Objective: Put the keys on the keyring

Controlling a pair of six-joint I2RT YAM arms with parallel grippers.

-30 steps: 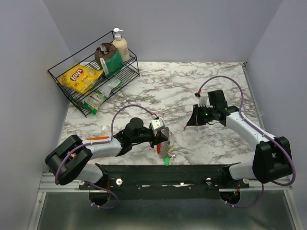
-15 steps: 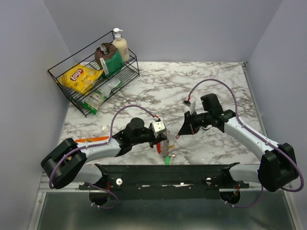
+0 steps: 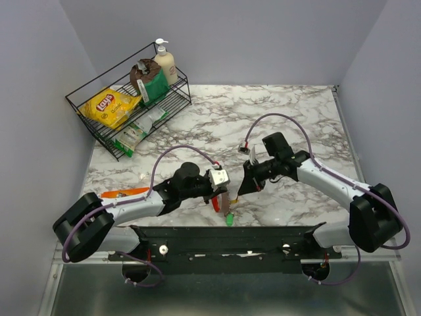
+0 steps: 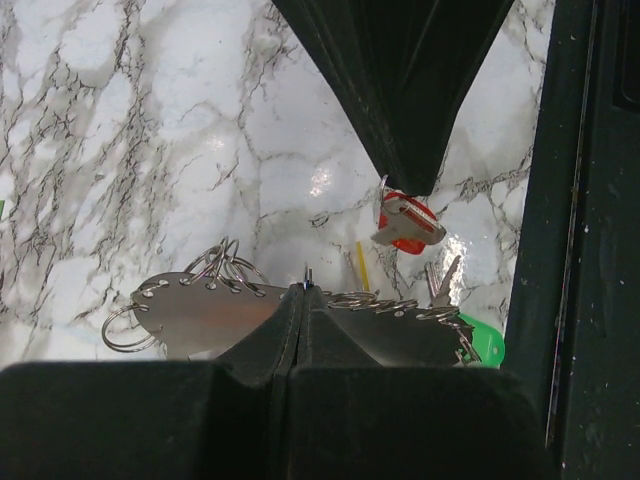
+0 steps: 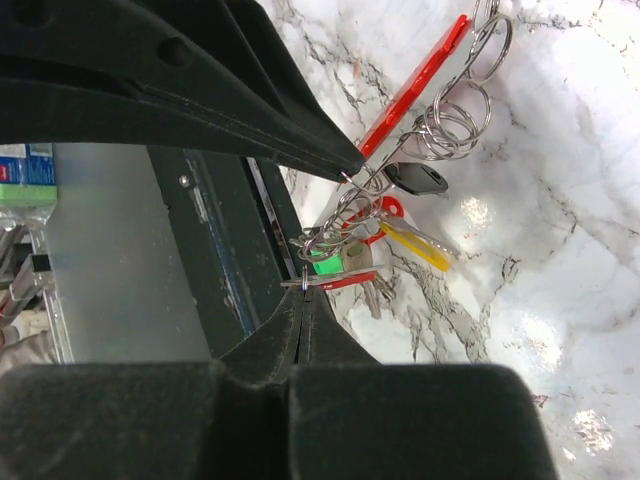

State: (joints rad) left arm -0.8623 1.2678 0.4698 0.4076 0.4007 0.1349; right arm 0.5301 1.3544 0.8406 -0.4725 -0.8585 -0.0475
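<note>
My left gripper (image 3: 222, 196) (image 4: 303, 292) is shut on the keyring (image 4: 200, 315), a silvery plate with holes and a red edge (image 5: 415, 85), held just above the table near the front rail. Several wire rings and keys hang from it: a green tag (image 4: 482, 340) (image 3: 229, 221), a yellow one (image 5: 415, 242) and a black-headed one (image 5: 418, 178). My right gripper (image 3: 241, 189) (image 5: 303, 290) is shut on a red-headed key (image 4: 405, 220) (image 5: 345, 282) by its small ring, right beside the keyring. The right fingers (image 4: 405, 140) hang just to the right of the plate.
A black wire rack (image 3: 99, 135) stands at the back left with a yellow chips bag (image 3: 108, 105), a soap bottle (image 3: 165, 62) and a brown bag (image 3: 146, 76). A flat orange packet (image 3: 125, 192) lies by the left arm. A black rail (image 3: 223, 237) runs along the front edge.
My right arm has swung left and towards the front, bringing its shut gripper from mid-table to right beside the keyring. The left gripper has stayed almost still with the keyring.
</note>
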